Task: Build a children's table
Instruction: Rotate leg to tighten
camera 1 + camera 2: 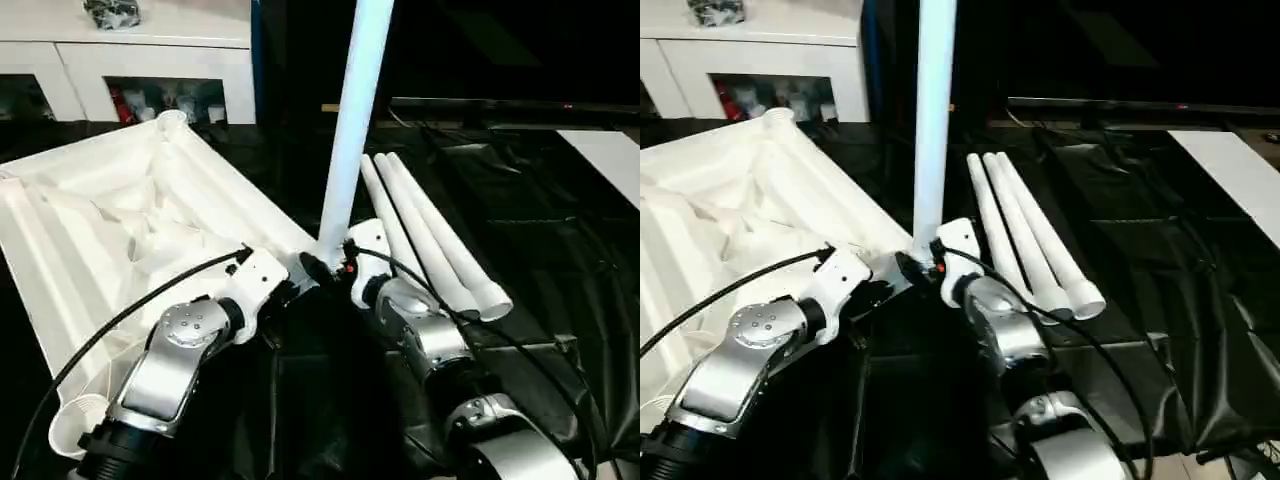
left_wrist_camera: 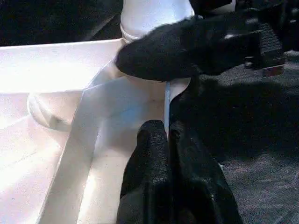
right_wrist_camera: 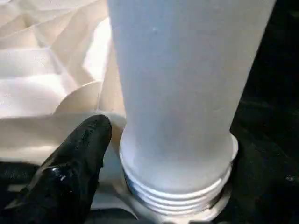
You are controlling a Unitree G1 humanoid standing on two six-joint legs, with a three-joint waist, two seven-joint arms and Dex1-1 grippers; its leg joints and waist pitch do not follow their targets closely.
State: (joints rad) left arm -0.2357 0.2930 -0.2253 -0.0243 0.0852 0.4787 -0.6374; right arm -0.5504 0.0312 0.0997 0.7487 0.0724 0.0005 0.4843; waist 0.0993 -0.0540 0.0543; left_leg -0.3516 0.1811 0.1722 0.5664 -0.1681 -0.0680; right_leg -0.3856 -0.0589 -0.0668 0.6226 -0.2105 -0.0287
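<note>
Big white plastic table top (image 1: 110, 220) lies upside down on black cloth (image 1: 560, 260), so sockets face up. Long white tube leg (image 1: 350, 130) stands in near corner socket, threads showing, not fully in. Left gripper (image 2: 166, 140) pinched together on top's rim, steadying it. Right gripper (image 1: 345, 268) at leg's base; can't tell if gripping. Three spare white legs (image 1: 430, 235) wait just beside.

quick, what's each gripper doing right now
Left gripper: shut, pinching the tabletop's rim.
Right gripper: at the upright leg; grip cannot be told.

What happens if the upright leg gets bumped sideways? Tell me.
The upright leg would probably stay stiff, being a rigid-looking tube. It may wobble or tip: its threads still show above the corner socket. Tall and narrow, it gives a bump plenty of leverage.
</note>
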